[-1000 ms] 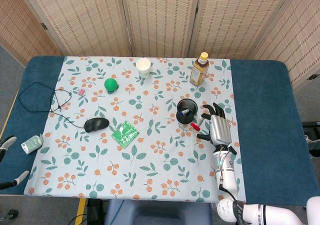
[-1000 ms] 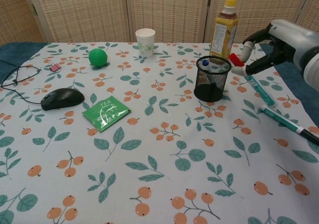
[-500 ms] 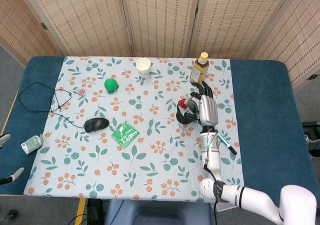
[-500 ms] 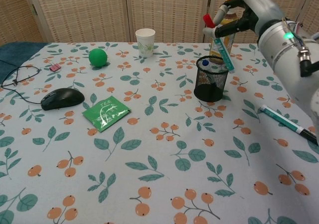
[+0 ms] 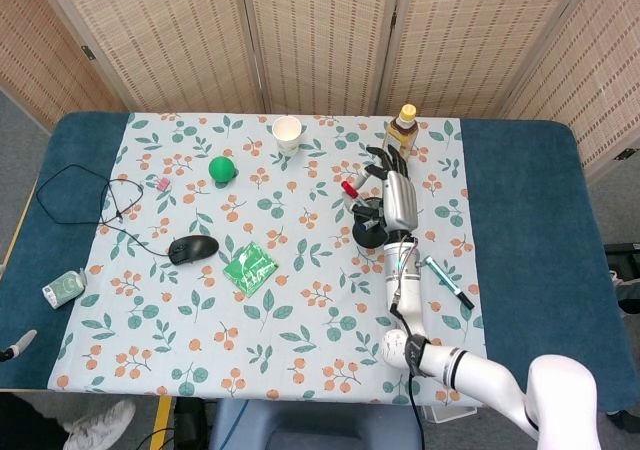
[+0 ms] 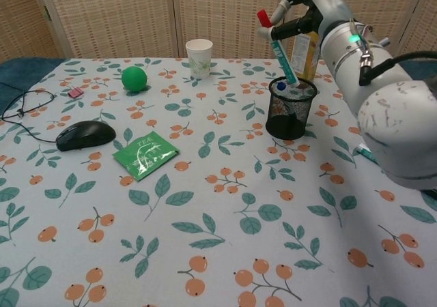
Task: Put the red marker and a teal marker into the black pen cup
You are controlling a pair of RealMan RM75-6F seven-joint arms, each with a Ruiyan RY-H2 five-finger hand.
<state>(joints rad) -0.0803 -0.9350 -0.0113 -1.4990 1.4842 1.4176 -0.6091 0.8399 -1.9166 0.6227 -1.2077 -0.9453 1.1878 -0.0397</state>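
My right hand [image 6: 311,8] pinches a red-capped marker [image 6: 276,44] with a teal body. It hangs tilted, cap up and to the left, with its lower end at the mouth of the black mesh pen cup [image 6: 289,112]. A blue-tipped pen [image 6: 280,86] stands inside the cup. In the head view the right hand [image 5: 397,188] hovers just above the cup [image 5: 368,225], and the red cap [image 5: 348,186] sticks out to the left. A teal marker [image 5: 447,282] lies on the cloth right of the cup. Only a sliver of my left hand [image 5: 9,351] shows at the left edge.
A juice bottle [image 6: 305,44] stands just behind the cup and hand. Further left are a paper cup [image 6: 199,53], a green ball [image 6: 134,78], a black mouse [image 6: 85,134] with its cable, and a green tea packet [image 6: 145,154]. A white-and-green cylindrical container [image 5: 64,288] lies at the table's left edge.
My right hand has carried the red-capped marker up from right of the cup to over the cup's mouth. The left hand has drawn back toward the left edge.
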